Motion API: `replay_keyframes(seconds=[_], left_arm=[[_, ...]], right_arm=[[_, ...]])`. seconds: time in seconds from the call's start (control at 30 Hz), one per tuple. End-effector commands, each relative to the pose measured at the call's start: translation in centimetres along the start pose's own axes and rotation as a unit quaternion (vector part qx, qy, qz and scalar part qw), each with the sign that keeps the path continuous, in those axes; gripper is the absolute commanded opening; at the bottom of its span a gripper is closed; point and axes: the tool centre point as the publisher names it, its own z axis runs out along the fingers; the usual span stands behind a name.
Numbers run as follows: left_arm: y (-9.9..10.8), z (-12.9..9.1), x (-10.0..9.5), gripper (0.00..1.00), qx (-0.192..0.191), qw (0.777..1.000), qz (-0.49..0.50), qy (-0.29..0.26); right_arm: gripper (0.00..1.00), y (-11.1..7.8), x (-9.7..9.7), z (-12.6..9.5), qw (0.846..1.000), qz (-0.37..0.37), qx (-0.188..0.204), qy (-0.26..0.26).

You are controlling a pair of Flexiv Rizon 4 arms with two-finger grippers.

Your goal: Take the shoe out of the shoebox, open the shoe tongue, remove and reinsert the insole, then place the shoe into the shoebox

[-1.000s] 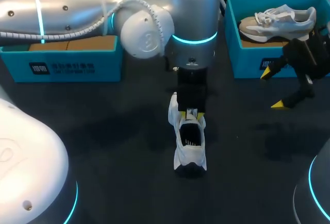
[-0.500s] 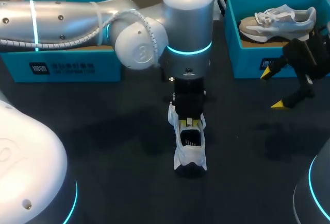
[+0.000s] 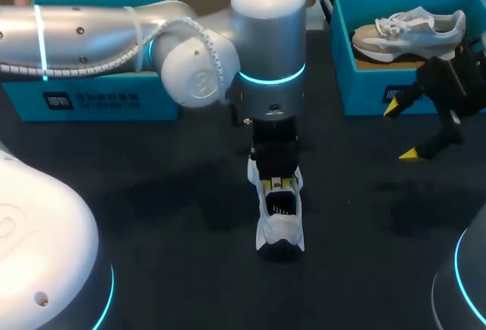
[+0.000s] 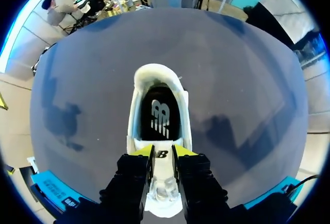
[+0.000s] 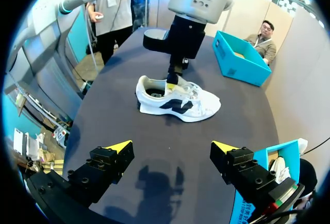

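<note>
White and soft, the shoe (image 3: 279, 220) stands near the middle of the dark table (image 3: 152, 216). Its heel points to 6 o'clock. Its toe points to 12 o'clock and is hidden under my left arm (image 3: 266, 49).

I think the shoe is light. The cloth top will bend and squash, and the sole looks firmer. The tongue (image 4: 161, 154) is a thin floppy flap, so its top edge is a good place to pinch. The black insole (image 4: 160, 118) lies flat inside. It is probably thin and bendy, and I would take it at the heel end. A shoe this light may slide or lift if I pull hard.

My left arm comes in from 9 o'clock and points straight down over the shoe. My left jaws are nearly closed, with one yellow tip (image 4: 143, 150) on each side of the tongue, and they seem to pinch it.

My right arm (image 3: 448, 95) hangs at 3 o'clock, well apart from the shoe. My right jaws are wide open and hold nothing.

A blue box (image 3: 91, 99) sits at 10 o'clock.
</note>
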Motion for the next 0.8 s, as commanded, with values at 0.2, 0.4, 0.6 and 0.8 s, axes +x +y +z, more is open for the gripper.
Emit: replay_keyframes(seconds=[0.2, 0.4, 0.6, 0.8], left_arm=[[-0.7, -2.1, 0.2, 0.3, -0.011, 0.998, -0.062, -0.027], [-1.3, -4.6, 1.1, 0.43, -0.008, 0.984, -0.174, -0.042], [-2.0, -5.7, 2.3, 1.0, -0.025, 0.975, -0.213, -0.048], [-2.0, -5.7, 2.3, 1.0, -0.025, 0.975, -0.213, -0.048]], right_arm=[[1.0, 0.0, 0.0, 0.0, 1.0, 0.001, 0.002, 0.0], [1.0, 0.0, 0.0, 0.0, 1.0, 0.001, 0.002, 0.0], [1.0, 0.0, 0.0, 0.0, 1.0, 0.001, 0.002, 0.0], [1.0, 0.0, 0.0, 0.0, 1.0, 0.001, 0.002, 0.0]])
